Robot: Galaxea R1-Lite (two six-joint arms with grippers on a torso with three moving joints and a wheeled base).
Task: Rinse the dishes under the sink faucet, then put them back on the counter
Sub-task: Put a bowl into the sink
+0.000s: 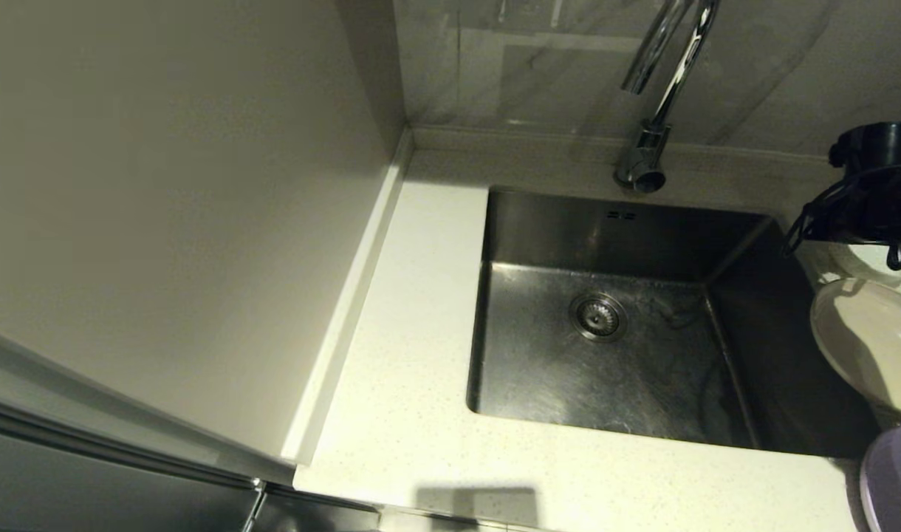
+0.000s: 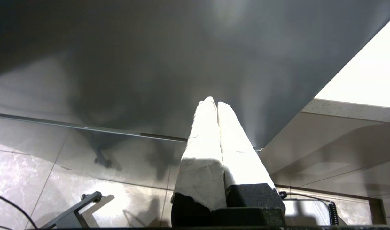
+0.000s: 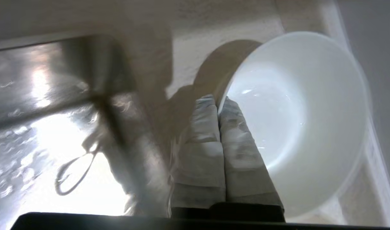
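Observation:
My right gripper (image 3: 218, 102) is shut on the rim of the small white bowl (image 3: 297, 118), one finger inside and one outside. In the head view its black body (image 1: 875, 185) hangs over the bowl (image 1: 875, 258) at the right of the sink (image 1: 605, 369). The cream-beige plate (image 1: 871, 340) lies on the counter (image 1: 399, 384) just in front of the bowl. The pale lavender plate (image 1: 893, 480) shows at the near right corner. The chrome faucet (image 1: 653, 111) stands behind the basin. My left gripper (image 2: 214, 102) is shut and empty, low in front of a dark cabinet front.
A plain beige wall panel (image 1: 177, 207) rises along the left of the counter. The round drain strainer (image 1: 598, 316) sits in the basin's scuffed bottom. A raised beige ledge (image 1: 509, 140) runs behind the sink. A floor of marbled tiles (image 2: 28, 172) lies below the left arm.

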